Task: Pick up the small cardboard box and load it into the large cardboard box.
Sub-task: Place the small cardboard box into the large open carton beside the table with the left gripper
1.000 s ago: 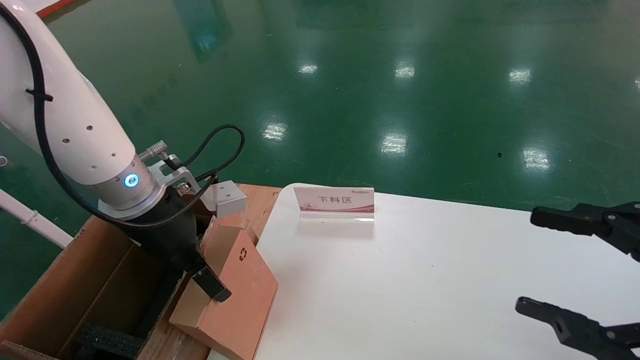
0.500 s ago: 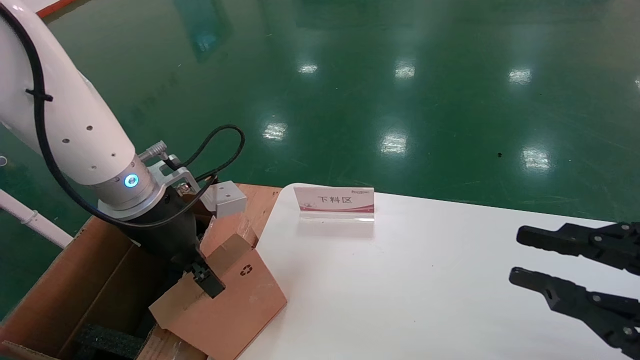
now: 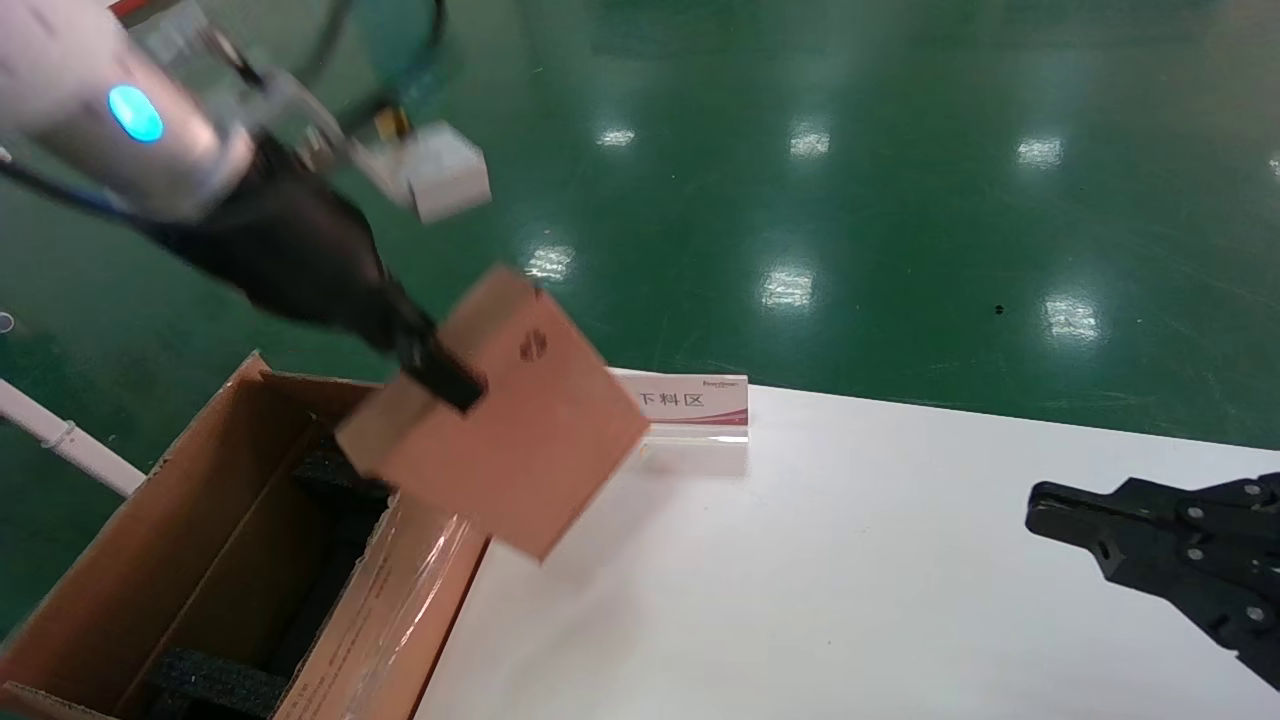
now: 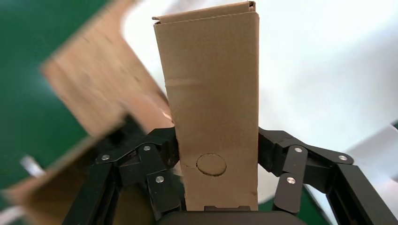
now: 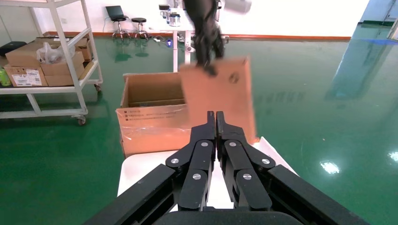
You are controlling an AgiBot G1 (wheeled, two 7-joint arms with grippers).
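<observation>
The small cardboard box (image 3: pixel 510 440), flat and plain brown with a small black symbol, hangs tilted in the air above the table's left edge. My left gripper (image 3: pixel 440 378) is shut on its edge; in the left wrist view both fingers press the box (image 4: pixel 211 103) from either side. Below and to the left stands the large cardboard box (image 3: pixel 180 540), open, with black foam inside and shiny tape on its near flap. From the right wrist view the held box (image 5: pixel 220 93) hangs in front of the carton (image 5: pixel 150 117). My right gripper (image 3: pixel 1040 497) rests shut over the table's right side.
A white table (image 3: pixel 800 580) fills the right and centre. A small acrylic sign (image 3: pixel 695 405) with red print stands near the table's far edge, just right of the held box. Green floor lies beyond. Shelving with cartons (image 5: pixel 42 61) stands far off.
My left arm has lifted the small box from the carton's flap high into the air and a little rightward. My right gripper went from open to shut.
</observation>
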